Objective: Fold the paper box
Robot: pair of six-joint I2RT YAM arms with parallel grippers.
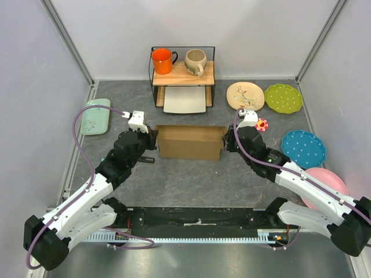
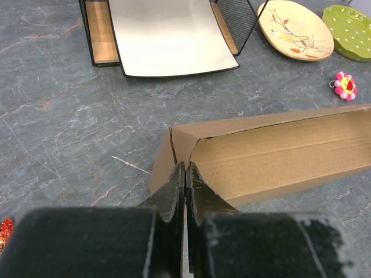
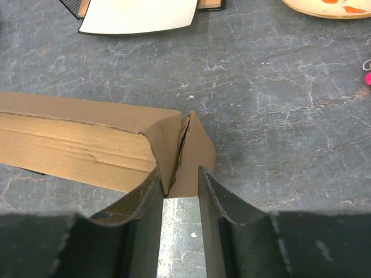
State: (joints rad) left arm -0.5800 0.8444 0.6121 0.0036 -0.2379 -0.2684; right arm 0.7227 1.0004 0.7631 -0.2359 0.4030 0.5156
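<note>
My left hand (image 2: 185,174) is pinched tight on the left end wall of the paper box (image 1: 190,142). My right hand (image 3: 178,175), half open, straddles its right flap. The rack (image 1: 181,77) stands near its far edge.

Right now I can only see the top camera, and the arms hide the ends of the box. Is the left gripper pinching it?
Observer: Yes. The left wrist view shows the left gripper shut on the end corner of the paper box.
Operator: And the right one?
Observer: Its wrist view shows the right gripper open, jaws apart, with the end flap standing between them.
</note>
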